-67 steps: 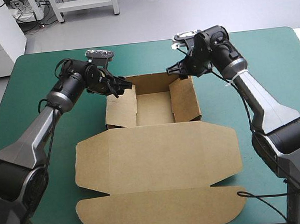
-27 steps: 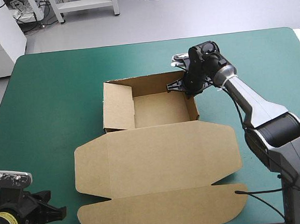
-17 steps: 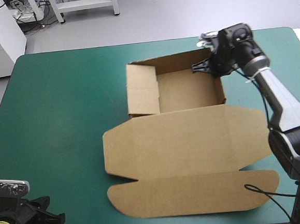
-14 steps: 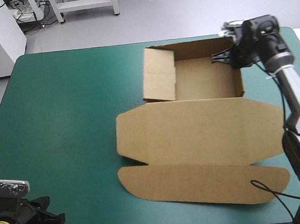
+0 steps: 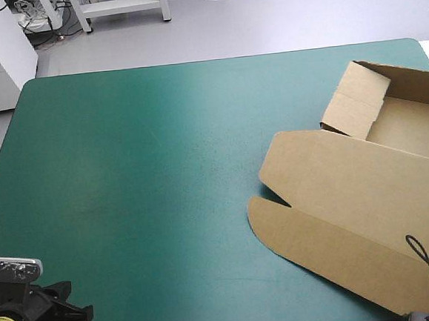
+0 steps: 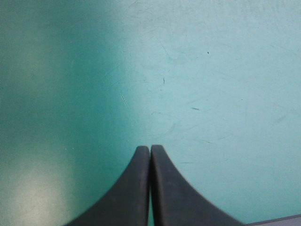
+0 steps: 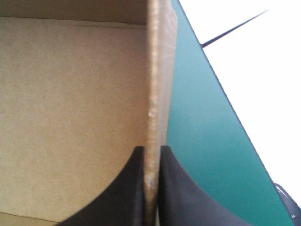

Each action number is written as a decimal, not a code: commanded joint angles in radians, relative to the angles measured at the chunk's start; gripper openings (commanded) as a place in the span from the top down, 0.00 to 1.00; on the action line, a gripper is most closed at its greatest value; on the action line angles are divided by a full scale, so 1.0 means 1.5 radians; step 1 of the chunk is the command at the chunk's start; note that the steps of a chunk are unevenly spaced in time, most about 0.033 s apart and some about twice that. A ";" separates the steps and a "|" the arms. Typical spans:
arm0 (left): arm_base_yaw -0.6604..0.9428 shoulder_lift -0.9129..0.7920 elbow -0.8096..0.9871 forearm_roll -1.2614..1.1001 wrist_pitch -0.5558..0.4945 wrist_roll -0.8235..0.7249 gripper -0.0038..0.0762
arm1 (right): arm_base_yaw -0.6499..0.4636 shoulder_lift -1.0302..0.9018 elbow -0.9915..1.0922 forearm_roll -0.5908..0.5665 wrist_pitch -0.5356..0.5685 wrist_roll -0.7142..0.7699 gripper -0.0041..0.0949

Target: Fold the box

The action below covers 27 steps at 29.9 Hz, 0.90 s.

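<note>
- Left jaws fully shut with nothing in them: the two black fingers meet in one pointed arch.
- Ahead of them there is only bare teal-green worktop with a few fine scratches.
- In the high view the left jaws sit low at the worktop's near-left corner, well apart from the box.
- Right jaws all but shut on the box, with an upright wall pinched edge-on between my fingers.
- One finger is inside the tray and the other outside.
- On the inside of that wall I see the brown tray floor and another wall at the far end.
- On the outside is a strip of teal-green worktop, then the worktop's edge close by.
- The right jaws are out of the high view, past its right side.
- The box lies at the right of the worktop, turned at an angle and partly cut off by the high view's right side.
- It is an open tray on the far right, walls up.
- The tray's left side flap is leaning inward.
- The lid lies flat on the worktop, spreading near and left from the tray.
- The lid's rounded end flap is also flat, nearest to me.
- The left and middle of the worktop are bare cover.
</note>
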 commanded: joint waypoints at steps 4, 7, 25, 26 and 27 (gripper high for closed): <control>-0.002 0.005 -0.016 0.000 0.007 -0.018 0.96 | -0.054 0.001 -0.009 0.004 -0.038 -0.006 0.95; -0.002 0.005 -0.016 0.000 0.007 -0.019 0.96 | -0.054 0.027 -0.009 0.008 -0.029 -0.020 0.86; -0.002 0.005 -0.016 0.010 0.007 -0.022 0.96 | -0.054 -0.003 -0.103 0.039 0.010 -0.049 0.45; -0.002 0.005 -0.016 0.010 0.007 -0.021 0.96 | -0.054 -0.015 -0.103 0.046 0.010 -0.051 0.45; -0.002 0.005 -0.016 0.010 0.007 -0.019 0.96 | -0.054 -0.031 -0.103 0.051 0.010 -0.052 0.46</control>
